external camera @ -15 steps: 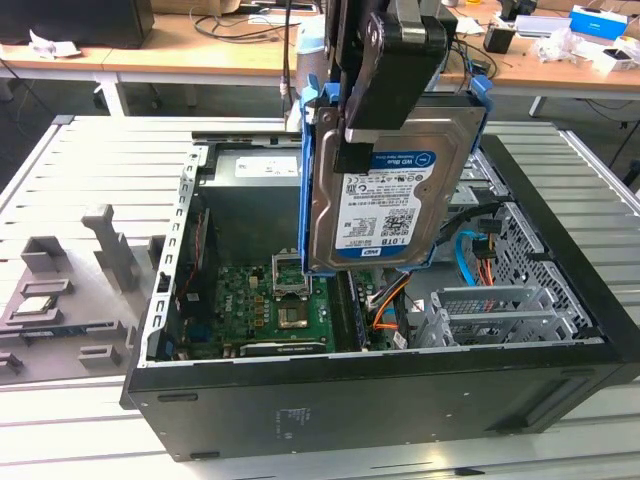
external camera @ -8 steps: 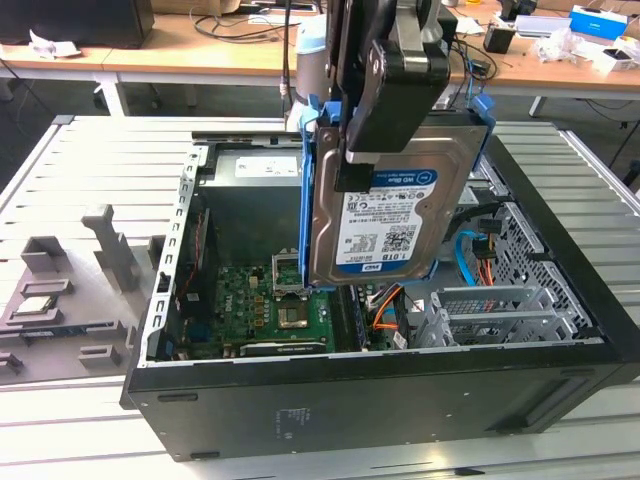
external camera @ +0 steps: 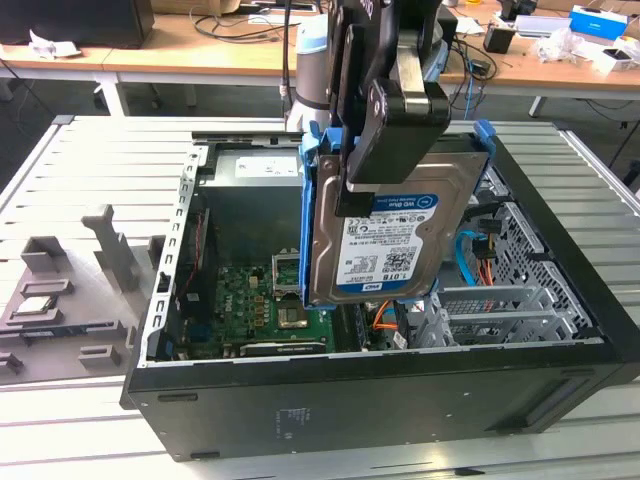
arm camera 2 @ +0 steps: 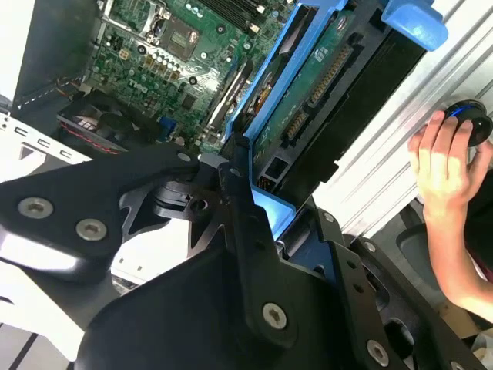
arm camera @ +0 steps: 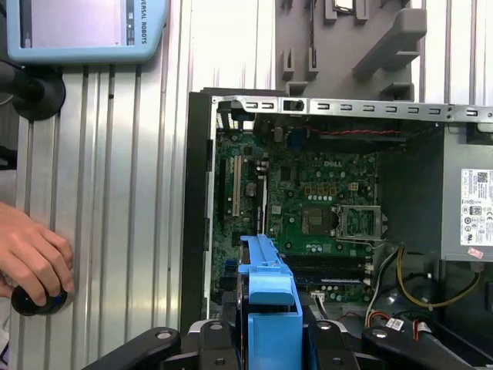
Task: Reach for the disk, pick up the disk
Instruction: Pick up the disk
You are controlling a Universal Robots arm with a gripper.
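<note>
I have the hand (external camera: 385, 150) clenched on the disk (external camera: 385, 235), lifted upright above the open computer case (external camera: 400, 400); the pick-up looks done, needing only a steady hold.

Disk (external camera: 385, 240) in end effector (external camera: 385, 140) — above open case (external camera: 400, 400).

The exterior view looks down from in front at the open computer case (external camera: 380, 400) on the tabletop (external camera: 90, 160). Both wrist views ride close above it, sharing the green motherboard (arm camera: 308, 200).
</note>
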